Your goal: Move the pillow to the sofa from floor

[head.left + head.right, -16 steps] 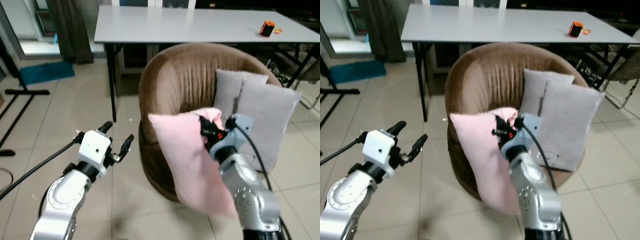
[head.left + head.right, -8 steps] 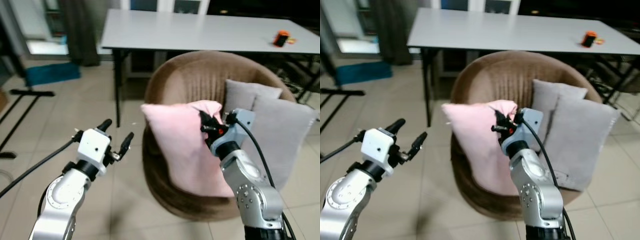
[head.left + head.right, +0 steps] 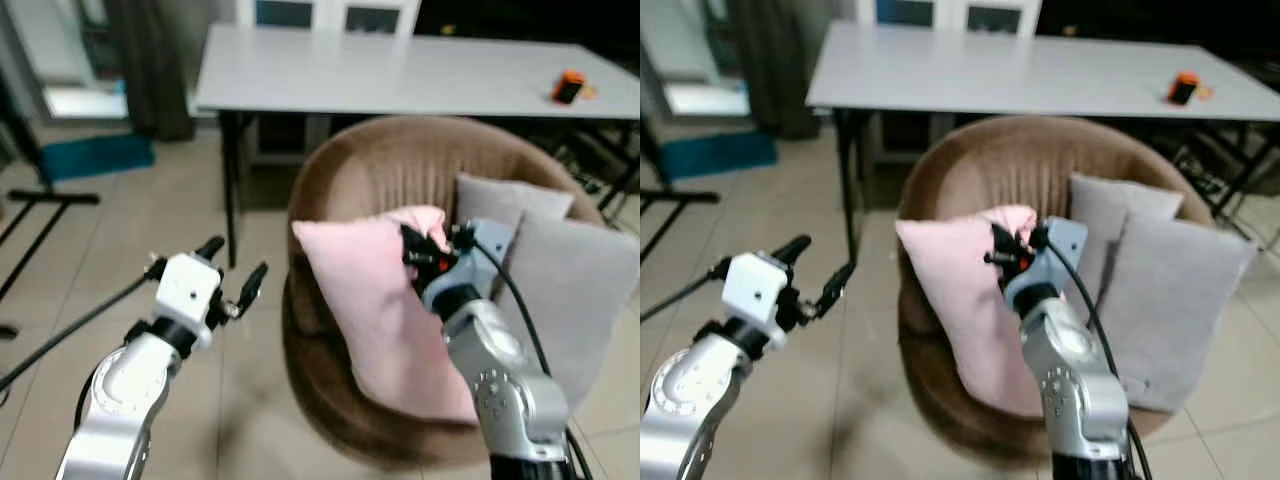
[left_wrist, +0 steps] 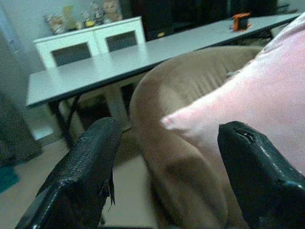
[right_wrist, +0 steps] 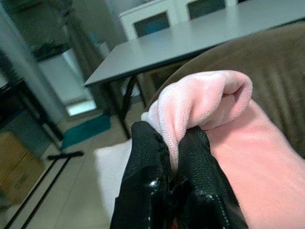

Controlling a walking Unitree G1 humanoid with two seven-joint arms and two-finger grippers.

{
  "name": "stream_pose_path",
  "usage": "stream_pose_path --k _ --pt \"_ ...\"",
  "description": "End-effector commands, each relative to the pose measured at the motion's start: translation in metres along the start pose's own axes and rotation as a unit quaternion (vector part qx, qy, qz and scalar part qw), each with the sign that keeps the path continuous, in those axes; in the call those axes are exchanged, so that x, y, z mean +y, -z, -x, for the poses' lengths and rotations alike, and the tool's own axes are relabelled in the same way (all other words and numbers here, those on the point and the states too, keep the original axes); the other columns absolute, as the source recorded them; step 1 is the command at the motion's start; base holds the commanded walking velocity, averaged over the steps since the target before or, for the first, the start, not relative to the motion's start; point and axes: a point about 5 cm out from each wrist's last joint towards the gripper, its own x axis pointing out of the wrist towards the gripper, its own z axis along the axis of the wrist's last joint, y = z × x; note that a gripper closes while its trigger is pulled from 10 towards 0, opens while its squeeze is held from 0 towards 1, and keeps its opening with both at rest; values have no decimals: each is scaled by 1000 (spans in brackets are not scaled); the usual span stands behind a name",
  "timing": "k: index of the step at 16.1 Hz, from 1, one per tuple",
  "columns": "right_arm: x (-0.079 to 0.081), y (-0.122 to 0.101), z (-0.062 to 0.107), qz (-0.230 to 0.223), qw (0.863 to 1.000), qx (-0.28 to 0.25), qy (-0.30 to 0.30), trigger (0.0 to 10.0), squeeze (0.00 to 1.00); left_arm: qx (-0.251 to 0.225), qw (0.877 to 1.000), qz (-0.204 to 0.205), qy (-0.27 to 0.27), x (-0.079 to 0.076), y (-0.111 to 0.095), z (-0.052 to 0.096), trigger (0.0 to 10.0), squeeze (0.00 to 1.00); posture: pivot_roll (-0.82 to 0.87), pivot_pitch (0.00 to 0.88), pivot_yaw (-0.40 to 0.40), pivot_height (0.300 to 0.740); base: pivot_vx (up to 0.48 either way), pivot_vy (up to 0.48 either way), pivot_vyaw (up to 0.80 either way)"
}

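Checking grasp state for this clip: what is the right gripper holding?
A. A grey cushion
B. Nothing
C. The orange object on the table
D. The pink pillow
D. The right gripper is pinched shut on a bunched fold of the pink pillow, over the brown sofa.

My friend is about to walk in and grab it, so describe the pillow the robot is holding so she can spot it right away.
Look for the round brown sofa chair in front of the long white table. The pink pillow hangs over its seat, a fold of its top edge pinched in the right gripper. The two pillows propped beside it are grey; it is the pink one.
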Motion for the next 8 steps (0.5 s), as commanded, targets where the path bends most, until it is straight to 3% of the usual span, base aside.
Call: stream_pose_path --k 1,6,8 --pt "-4 -13 1 7 1000 -27 5 10000 0 -4 1000 8 14 -7 -1 -2 10000 0 27 0 -44 740 364 0 0" --pt "-8 1 5 -9 1000 -12 20 10000 0 12 999 -1 47 -13 4 3 10000 0 44 0 -44 740 362 0 0" --pt "-8 3 2 -9 1000 -5 13 10000 0 15 999 4 51 -16 6 4 10000 0 47 0 -41 740 360 0 -716"
